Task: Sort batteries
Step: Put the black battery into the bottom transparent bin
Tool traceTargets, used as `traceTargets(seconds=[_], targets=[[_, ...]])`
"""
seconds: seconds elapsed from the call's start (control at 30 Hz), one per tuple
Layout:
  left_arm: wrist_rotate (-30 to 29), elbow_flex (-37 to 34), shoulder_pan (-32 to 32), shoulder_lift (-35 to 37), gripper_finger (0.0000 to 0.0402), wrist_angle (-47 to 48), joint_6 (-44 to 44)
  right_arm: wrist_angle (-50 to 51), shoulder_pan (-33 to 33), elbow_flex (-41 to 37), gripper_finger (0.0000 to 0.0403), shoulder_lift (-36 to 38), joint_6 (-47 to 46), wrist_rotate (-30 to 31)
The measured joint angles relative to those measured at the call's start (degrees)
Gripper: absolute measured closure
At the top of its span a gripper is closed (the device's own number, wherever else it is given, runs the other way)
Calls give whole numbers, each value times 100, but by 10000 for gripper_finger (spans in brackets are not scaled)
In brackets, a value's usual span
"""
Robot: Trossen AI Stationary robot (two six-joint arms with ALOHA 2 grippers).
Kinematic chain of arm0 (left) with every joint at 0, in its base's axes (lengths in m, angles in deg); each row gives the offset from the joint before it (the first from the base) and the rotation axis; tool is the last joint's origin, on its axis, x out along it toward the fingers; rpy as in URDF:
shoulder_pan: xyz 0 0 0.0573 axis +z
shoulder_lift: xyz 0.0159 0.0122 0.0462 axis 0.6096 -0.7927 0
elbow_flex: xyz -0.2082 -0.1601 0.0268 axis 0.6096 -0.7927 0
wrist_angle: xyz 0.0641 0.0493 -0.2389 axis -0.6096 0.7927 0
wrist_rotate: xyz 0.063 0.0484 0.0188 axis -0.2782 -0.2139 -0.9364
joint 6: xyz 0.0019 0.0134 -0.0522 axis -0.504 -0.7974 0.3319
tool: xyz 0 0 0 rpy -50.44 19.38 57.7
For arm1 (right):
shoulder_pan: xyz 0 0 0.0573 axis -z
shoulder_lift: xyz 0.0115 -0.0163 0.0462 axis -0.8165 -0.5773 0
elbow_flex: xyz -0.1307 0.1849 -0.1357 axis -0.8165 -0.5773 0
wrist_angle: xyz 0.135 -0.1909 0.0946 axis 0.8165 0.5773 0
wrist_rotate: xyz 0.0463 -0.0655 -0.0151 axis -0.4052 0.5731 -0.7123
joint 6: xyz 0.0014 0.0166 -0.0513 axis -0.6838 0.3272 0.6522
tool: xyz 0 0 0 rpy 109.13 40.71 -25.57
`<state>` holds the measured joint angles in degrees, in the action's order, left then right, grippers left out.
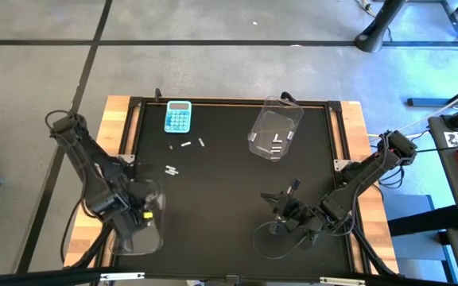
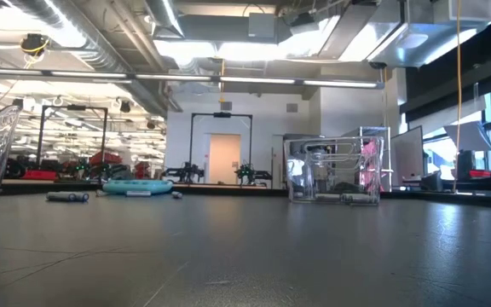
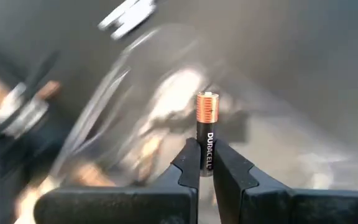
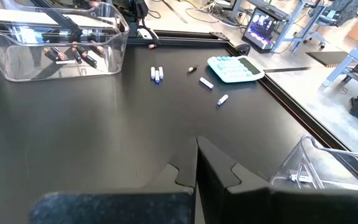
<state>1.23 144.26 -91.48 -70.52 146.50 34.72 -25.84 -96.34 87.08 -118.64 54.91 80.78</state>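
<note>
My left gripper (image 3: 205, 155) hangs at the table's near left over a clear bin (image 1: 137, 226), shut on a black battery with a copper end (image 3: 206, 109). That bin holds dark, copper-tipped batteries (image 4: 73, 53). Loose silvery batteries (image 1: 186, 144) lie on the black mat near the light-blue calculator (image 1: 178, 117), and three lie nearer. My right gripper (image 1: 270, 199) is shut and empty above the near right of the mat. A far clear bin (image 1: 275, 131) holds dark, copper-tipped batteries (image 1: 277, 143). My left gripper pinches the battery's black end (image 3: 207, 149) between its two fingertips (image 3: 188, 163). The fingers slant steeply down and lie along the battery, whose copper end sticks out beyond them. The battery is lifted clear, above the near-left bin.
The other clear bin (image 1: 281, 238) sits at the far right. Wooden strips (image 1: 118, 119) and a black frame border the mat. The middle of the mat (image 1: 229, 183) is bare. The low view shows the bins and calculator, but neither gripper.
</note>
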Motion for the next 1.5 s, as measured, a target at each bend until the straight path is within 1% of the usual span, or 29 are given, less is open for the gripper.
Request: traceTargets(seconds=[0.07, 0.1, 0.17, 0.3, 0.37, 0.47, 0.6, 0.67, 0.87, 1.23, 1.4, 1.5], targets=[[341, -240, -6, 18, 390, 166, 262, -6, 0, 0, 396, 0, -1, 0], [430, -386, -7, 45, 391, 88, 310, -8, 0, 0, 396, 0, 0, 1], [532, -704, 3, 142, 391, -343, 284, -8, 0, 0, 396, 0, -1, 0], [821, -1500, 72, 318, 391, -1598, 68, -8, 0, 0, 396, 0, 0, 0], [1004, -1882, 128, 376, 391, -2030, 44, -8, -1, 0, 396, 0, -1, 0], [1355, -2348, 208, 382, 391, -2355, 157, -6, 0, 0, 396, 0, 0, 0], [1544, -2699, 240, 384, 391, -2617, 302, -6, 0, 0, 396, 0, 0, 0], [1577, -2746, 240, 391, 390, -2653, 276, -4, 0, 0, 396, 0, 0, 0], [1625, -2754, 237, 393, 352, -2674, 132, -4, 0, 0, 396, 0, 0, 0], [1585, -2750, 237, 457, 313, -2674, 343, -2, -1, 0, 396, 0, 0, 0], [1432, -2351, 240, 752, 300, -2310, 502, 1, -2, 0, 396, 0, 0, 0], [1254, -2070, 237, 933, 299, -2299, 483, 3, 0, 0, 396, 0, 0, 0]])
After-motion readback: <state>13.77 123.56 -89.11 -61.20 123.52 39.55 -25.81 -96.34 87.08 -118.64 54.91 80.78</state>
